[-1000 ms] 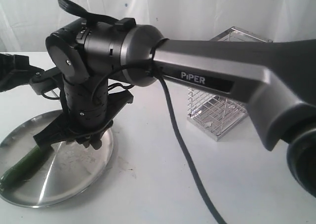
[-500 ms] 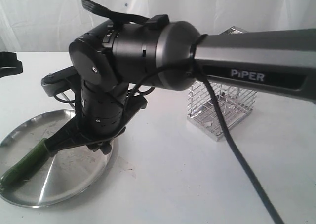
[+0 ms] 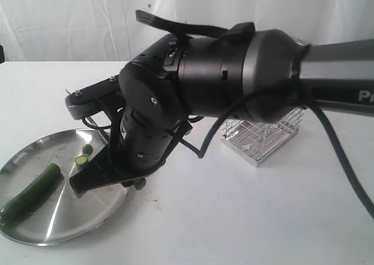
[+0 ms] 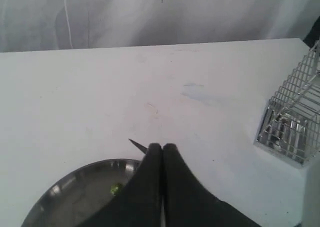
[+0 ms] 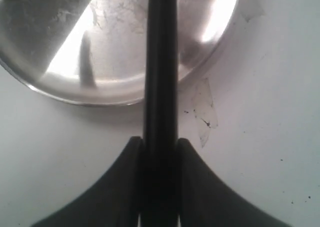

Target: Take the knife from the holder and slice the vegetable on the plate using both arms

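The right gripper [image 5: 160,146] is clamped on the black handle of the knife [image 5: 161,62]; in the right wrist view the handle is seen pressed between both jaws and extending out over the plate [image 3: 64,218]. The plate is set on the white table [image 3: 245,218]. The vegetable [image 3: 32,190] is laid on the left part of the plate, its cut end turned toward the plate's middle. Two small round slices [image 3: 87,150] are located near the far rim, apart from the vegetable. The holder [image 3: 260,139] is positioned upright on the table, well apart from the plate and partly hidden behind the right arm. The jaws of the left gripper [image 4: 162,148] are pressed together with nothing between them.
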You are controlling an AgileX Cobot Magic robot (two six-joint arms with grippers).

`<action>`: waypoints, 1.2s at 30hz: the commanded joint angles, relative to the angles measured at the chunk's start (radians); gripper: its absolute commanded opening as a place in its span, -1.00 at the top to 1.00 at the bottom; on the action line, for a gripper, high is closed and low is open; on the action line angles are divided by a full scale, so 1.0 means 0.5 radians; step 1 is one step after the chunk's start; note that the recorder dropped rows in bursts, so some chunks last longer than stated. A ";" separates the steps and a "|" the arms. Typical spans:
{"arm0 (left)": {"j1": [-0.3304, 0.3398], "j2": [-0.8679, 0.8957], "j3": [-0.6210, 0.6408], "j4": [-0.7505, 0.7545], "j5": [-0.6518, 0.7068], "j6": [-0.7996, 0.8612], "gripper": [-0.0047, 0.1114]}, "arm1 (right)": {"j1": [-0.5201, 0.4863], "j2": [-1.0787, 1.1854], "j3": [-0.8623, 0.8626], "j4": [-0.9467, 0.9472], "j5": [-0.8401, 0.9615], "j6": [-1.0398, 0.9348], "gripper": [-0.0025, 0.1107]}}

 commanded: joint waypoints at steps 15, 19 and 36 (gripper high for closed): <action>-0.008 -0.937 0.448 0.749 0.093 -0.814 0.92 | 0.000 0.398 -0.170 0.288 -0.229 -0.481 0.96; -0.008 -1.107 0.604 0.758 0.117 -0.906 0.92 | -0.004 0.478 -0.260 0.288 -0.229 -0.486 0.96; -0.008 -1.470 0.774 0.770 0.202 -1.030 0.92 | -0.135 0.735 -0.490 0.435 -0.128 -0.576 0.68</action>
